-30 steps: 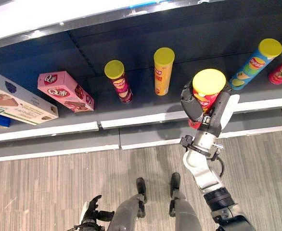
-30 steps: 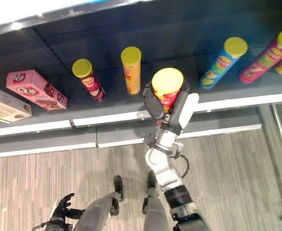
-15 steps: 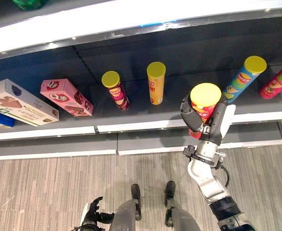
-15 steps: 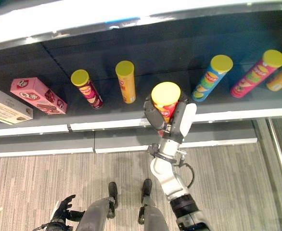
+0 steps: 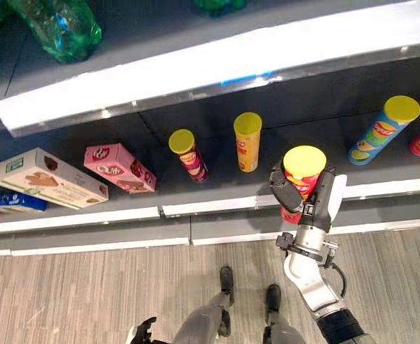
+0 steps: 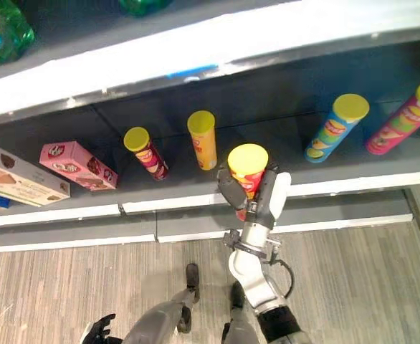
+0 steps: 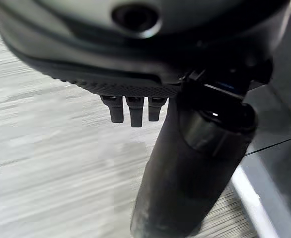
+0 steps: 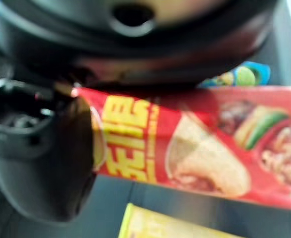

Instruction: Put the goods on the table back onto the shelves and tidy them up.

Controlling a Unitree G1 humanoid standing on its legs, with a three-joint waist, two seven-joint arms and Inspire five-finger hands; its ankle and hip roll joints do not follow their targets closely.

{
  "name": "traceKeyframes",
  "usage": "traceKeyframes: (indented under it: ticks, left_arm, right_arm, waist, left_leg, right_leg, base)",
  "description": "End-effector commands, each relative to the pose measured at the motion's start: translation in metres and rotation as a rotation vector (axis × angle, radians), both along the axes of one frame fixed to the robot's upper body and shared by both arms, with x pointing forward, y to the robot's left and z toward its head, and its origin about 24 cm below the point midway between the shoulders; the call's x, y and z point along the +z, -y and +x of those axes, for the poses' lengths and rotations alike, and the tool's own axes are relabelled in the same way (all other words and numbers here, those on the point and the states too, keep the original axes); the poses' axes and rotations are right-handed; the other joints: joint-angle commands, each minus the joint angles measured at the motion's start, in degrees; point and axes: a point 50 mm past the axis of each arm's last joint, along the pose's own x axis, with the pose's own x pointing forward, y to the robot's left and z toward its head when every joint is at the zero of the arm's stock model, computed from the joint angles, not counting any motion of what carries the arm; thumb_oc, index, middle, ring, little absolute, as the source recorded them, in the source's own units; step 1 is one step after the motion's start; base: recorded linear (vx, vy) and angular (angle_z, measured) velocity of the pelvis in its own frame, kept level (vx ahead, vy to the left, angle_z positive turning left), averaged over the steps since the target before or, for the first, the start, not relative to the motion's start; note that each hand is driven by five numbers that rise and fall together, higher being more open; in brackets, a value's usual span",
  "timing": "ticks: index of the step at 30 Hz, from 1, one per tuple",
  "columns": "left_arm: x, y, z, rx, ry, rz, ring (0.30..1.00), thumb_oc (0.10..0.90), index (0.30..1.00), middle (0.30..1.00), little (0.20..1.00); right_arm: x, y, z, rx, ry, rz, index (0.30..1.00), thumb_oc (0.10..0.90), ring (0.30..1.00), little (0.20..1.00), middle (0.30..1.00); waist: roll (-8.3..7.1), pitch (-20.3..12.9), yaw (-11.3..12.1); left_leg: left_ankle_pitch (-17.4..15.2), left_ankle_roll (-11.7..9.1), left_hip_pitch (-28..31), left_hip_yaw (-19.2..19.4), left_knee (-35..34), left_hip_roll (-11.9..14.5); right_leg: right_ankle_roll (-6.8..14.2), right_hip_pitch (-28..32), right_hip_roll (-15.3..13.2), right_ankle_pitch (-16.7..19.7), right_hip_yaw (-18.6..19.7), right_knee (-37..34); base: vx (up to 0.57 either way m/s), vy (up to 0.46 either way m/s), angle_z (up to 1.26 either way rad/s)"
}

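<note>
Right hand (image 5: 304, 197) wrapped round the red chip can (image 5: 300, 179), upright at the shelf (image 5: 217, 204) edge (probably for standing it beside the yellow can (image 5: 247, 142))

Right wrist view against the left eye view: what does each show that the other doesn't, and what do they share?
Right wrist alone: the red can's printed side up close, gripped against the palm, with a blue can's edge behind. Left eye alone: green bottles on the upper shelf, a pink box, a tan box and four other cans standing on the lower shelf. Shared: the right hand curled round the red can.
</note>
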Motion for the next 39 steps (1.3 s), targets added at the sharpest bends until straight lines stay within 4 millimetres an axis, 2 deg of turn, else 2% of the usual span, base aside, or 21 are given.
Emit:
traceKeyframes:
  ticks: [1,3,4,5,6,7,8,9,11,12,15,18,20,21,23,24,26,32,33,39]
  left_arm:
    - [0.003,-0.016,0.003,0.014,0.018,0.052,0.900,0.800,0.900,0.900,0.900]
    - [0.004,-0.026,0.001,0.057,0.018,0.067,0.900,0.800,0.900,0.900,0.900]
    - [0.005,-0.026,0.001,0.057,0.018,0.068,0.900,0.800,0.900,0.900,0.900]
    - [0.005,-0.029,-0.001,0.072,0.015,0.073,0.900,0.800,0.900,0.900,0.900]
    - [0.005,-0.032,0.000,0.082,0.016,0.081,0.900,0.800,0.900,0.900,0.900]
    - [0.006,-0.033,0.003,0.076,0.023,0.085,0.900,0.800,0.900,0.900,0.900]
    - [0.007,-0.034,0.007,0.062,0.037,0.087,0.900,0.800,0.900,0.900,0.900]
    - [0.008,-0.034,0.008,0.069,0.042,0.083,0.900,0.800,0.900,0.900,0.900]
    - [0.004,-0.034,-0.005,0.093,-0.001,0.078,0.900,0.800,0.900,0.900,0.900]
    - [0.003,-0.034,-0.009,0.097,-0.017,0.076,0.900,0.800,0.900,0.900,0.900]
    - [-0.001,-0.032,-0.020,0.094,-0.057,0.060,0.900,0.800,0.900,0.900,0.900]
    - [-0.001,-0.031,-0.022,0.119,-0.053,0.055,0.900,0.800,0.900,0.900,0.900]
    - [0.000,-0.030,-0.022,0.127,-0.045,0.053,0.900,0.800,0.900,0.900,0.900]
    - [0.001,-0.022,-0.008,0.119,-0.009,0.045,0.900,0.800,0.900,0.900,0.900]
    - [0.001,-0.025,-0.005,0.123,-0.015,0.071,0.900,0.800,0.900,0.900,0.900]
    - [0.002,-0.019,0.005,0.113,0.010,0.059,0.900,0.800,0.900,0.900,0.900]
    - [0.002,-0.016,0.007,0.125,0.017,0.050,0.900,0.800,0.900,0.900,0.900]
    - [0.000,-0.012,0.005,0.152,0.015,0.046,0.900,0.800,0.900,0.900,0.900]
    - [0.000,-0.011,0.004,0.145,0.020,0.044,0.900,0.800,0.900,0.900,0.900]
    - [-0.001,-0.010,0.000,0.142,0.002,0.046,0.900,0.800,0.900,0.900,0.900]
  right_arm:
    - [0.054,-0.017,0.006,0.083,0.272,0.014,0.300,0.400,0.300,0.300,0.300]
    - [0.050,-0.021,0.008,0.108,0.238,0.051,0.300,0.400,0.300,0.300,0.300]
    - [0.050,-0.021,0.008,0.109,0.238,0.052,0.300,0.400,0.300,0.300,0.300]
    - [0.049,-0.025,0.007,0.124,0.231,0.060,0.300,0.400,0.300,0.300,0.300]
    - [0.048,-0.026,0.005,0.131,0.229,0.064,0.300,0.400,0.300,0.300,0.300]
    - [0.051,-0.025,0.005,0.131,0.239,0.047,0.300,0.400,0.300,0.300,0.300]
    - [0.056,-0.023,0.005,0.134,0.243,0.023,0.300,0.400,0.300,0.300,0.300]
    - [0.051,-0.018,0.003,0.107,0.228,0.038,0.300,0.400,0.300,0.300,0.300]
    - [0.041,-0.012,-0.004,0.082,0.199,0.067,0.300,0.400,0.300,0.300,0.300]
    - [0.039,-0.011,-0.005,0.080,0.193,0.068,0.300,0.400,0.300,0.300,0.300]
    - [0.035,-0.015,-0.011,0.100,0.185,0.081,0.300,0.400,0.300,0.300,0.300]
    - [0.031,-0.018,-0.014,0.109,0.171,0.102,0.300,0.400,0.300,0.300,0.300]
    - [0.027,-0.023,-0.015,0.141,0.157,0.126,0.300,0.400,0.300,0.300,0.300]
    - [0.026,-0.029,-0.016,0.171,0.149,0.150,0.300,0.400,0.300,0.300,0.300]
    - [0.025,-0.029,-0.017,0.172,0.146,0.148,0.300,0.400,0.300,0.300,0.300]
    - [0.022,-0.034,-0.023,0.212,0.130,0.157,0.300,0.400,0.300,0.300,0.300]
    - [0.020,-0.039,-0.028,0.252,0.113,0.164,0.300,0.400,0.300,0.300,0.300]
    - [0.011,-0.056,-0.034,0.329,0.069,0.182,0.300,0.400,0.300,0.300,0.300]
    - [0.010,-0.063,-0.032,0.355,0.060,0.174,0.300,0.400,0.300,0.300,0.300]
    - [0.015,-0.062,-0.021,0.319,0.085,0.142,0.300,0.400,0.300,0.300,0.300]
  waist:
    - [-0.58,-3.54,1.56]
    - [-0.03,-2.47,0.76]
    - [-0.10,-2.46,0.78]
    - [0.18,-2.10,0.58]
    - [0.54,-2.10,0.24]
    - [0.79,-1.10,-1.45]
    - [0.12,-0.22,-3.42]
    - [-1.26,-0.26,-4.28]
    - [-3.04,-2.24,-3.38]
    - [-3.38,-2.91,-3.12]
    - [-3.48,-4.01,-2.60]
    - [-3.32,-4.50,-2.53]
    - [-3.09,-4.60,-2.36]
    - [-3.09,-4.61,-2.69]
    - [-3.21,-4.66,-3.01]
    - [-3.49,-4.77,-3.52]
    - [-3.68,-5.00,-3.97]
    - [-3.95,-4.99,-4.11]
    - [-4.01,-4.78,-3.62]
    - [-3.81,-4.48,-2.81]
  left_leg:
    - [-5.43,-0.55,2.14,0.34,2.52,-0.77]
    - [-7.15,0.63,4.63,1.66,2.78,-0.19]
    - [-7.16,0.65,4.63,1.71,2.78,-0.24]
    - [-7.51,0.51,4.96,2.04,3.07,0.27]
    - [-8.02,-0.04,5.17,2.50,3.12,1.36]
    - [-9.28,-1.02,6.71,1.71,3.48,2.03]
    - [-10.48,-1.37,7.47,1.34,4.80,2.00]
    - [-11.82,-1.37,7.41,0.85,7.19,1.38]
    - [-11.84,-1.85,7.70,0.06,7.36,1.01]
    - [-11.25,-2.08,7.57,-0.08,6.77,1.10]
    - [-10.27,-2.75,7.51,-1.15,4.72,1.84]
    - [-9.87,-2.85,7.35,-1.62,3.94,1.84]
    - [-9.42,-2.96,7.00,-1.94,3.43,1.78]
    - [-9.48,-3.05,7.18,-1.96,3.10,1.90]
    - [-9.39,-3.02,7.24,-1.95,2.97,1.82]
    - [-9.40,-2.95,7.26,-1.86,2.80,1.72]
    - [-9.43,-2.90,7.21,-1.59,2.54,1.60]
    - [-9.20,-2.79,6.49,-1.37,2.34,1.29]
    - [-9.22,-2.66,5.92,-1.30,2.60,1.09]
    - [-9.68,-2.26,5.12,-1.13,3.34,0.58]
  right_leg:
    - [1.76,3.53,0.83,-6.92,-1.50,6.32]
    - [3.69,-0.20,-1.37,-6.29,-1.98,14.59]
    - [3.71,-0.31,-1.42,-6.39,-1.91,14.79]
    - [4.20,-0.85,-2.80,-5.86,-1.77,14.99]
    - [4.14,-1.99,-5.62,-3.69,-1.65,13.28]
    - [4.92,-4.11,-8.47,-0.88,0.63,9.64]
    - [5.47,-6.51,-10.57,3.65,4.18,4.43]
    - [6.31,-4.92,-10.91,4.70,5.79,-0.07]
    - [7.47,-1.56,-10.29,6.89,4.15,-3.69]
    - [7.51,-1.33,-10.04,7.25,3.73,-4.43]
    - [7.38,0.13,-8.96,7.10,2.20,-5.40]
    - [7.27,0.11,-8.34,7.03,1.62,-5.75]
    - [7.24,-0.13,-8.13,7.10,1.28,-5.91]
    - [7.23,-0.01,-8.07,6.90,1.15,-5.86]
    - [7.20,-0.09,-8.06,6.89,1.22,-5.75]
    - [7.15,-0.27,-8.10,6.93,1.42,-5.64]
    - [7.18,-0.70,-8.16,7.07,1.67,-5.64]
    - [7.22,-1.87,-8.32,7.65,2.21,-5.66]
    - [7.31,-2.43,-8.48,8.06,2.42,-5.68]
    - [7.52,-3.07,-8.90,8.65,2.56,-5.84]
  base:
    - [0.06,0.188,-0.32]
    - [0.03,0.096,-0.44]
    - [0.03,0.013,-0.53]
    - [0.03,-0.078,-0.42]
    - [0.06,-0.178,-0.28]
    - [0.09,-0.284,-0.15]
    - [0.11,-0.299,-0.24]
    - [0.13,-0.239,0.07]
    - [0.12,-0.202,0.78]
    - [0.04,-0.220,0.81]
    - [-0.02,-0.115,0.06]
    - [-0.01,-0.030,0.09]
    - [-0.01,-0.013,0.07]
    - [0.01,0.001,0.08]
    - [0.03,0.007,0.07]
    - [0.04,0.010,0.11]
    - [0.03,0.029,0.08]
    - [0.00,0.013,0.01]
    - [-0.01,0.040,0.02]
    - [0.00,0.034,-0.01]
